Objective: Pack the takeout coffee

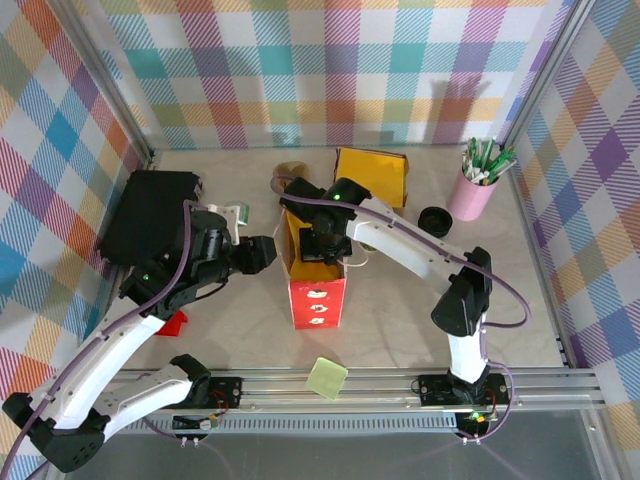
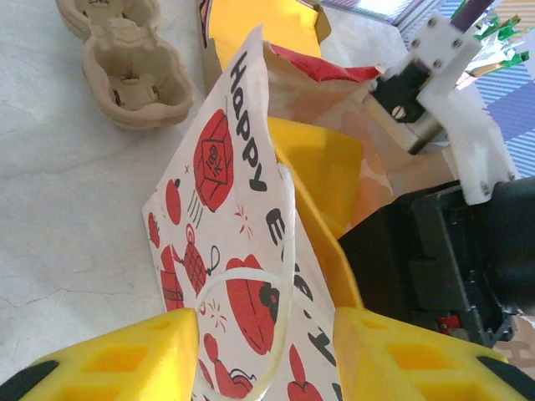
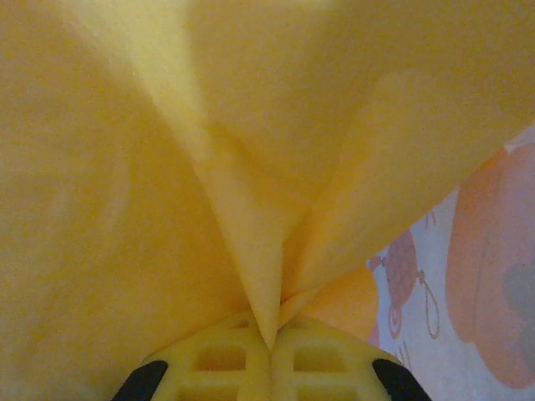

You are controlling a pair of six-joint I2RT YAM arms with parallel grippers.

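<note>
While my right tool (image 3: 269, 342) is clenched on a fold of the bag's (image 3: 251, 125) yellow lining, with the paper pinched flat between its fingertips, I judge the step in hand to be opening the bag. Packing has not yet begun. Seen from above, this tool reaches down into the bag's mouth and holds one wall from the inside.

My left tool (image 2: 263, 327) is about half open. The bag's printed side rises straight ahead of it and runs down between the fingers. The white cord handle (image 2: 238, 269) loops just in front of the fingertips. Beyond that wall the yellow inside shows, and past it is the dark body of my right arm.

I cannot say for sure where the cup is. From above, a pale greenish shape (image 1: 231, 212) lies on the counter just beside my left wrist, on the side toward the back. It may be the cup, but my arm hides too much of it to tell.

As I see it, the next move is for the left tool to close on the near wall or the handle and draw it away from the right tool, so the mouth stands wide. The paper is thin, so the pull should be gentle. After that, one tool must let go and fetch the cup upright.
</note>
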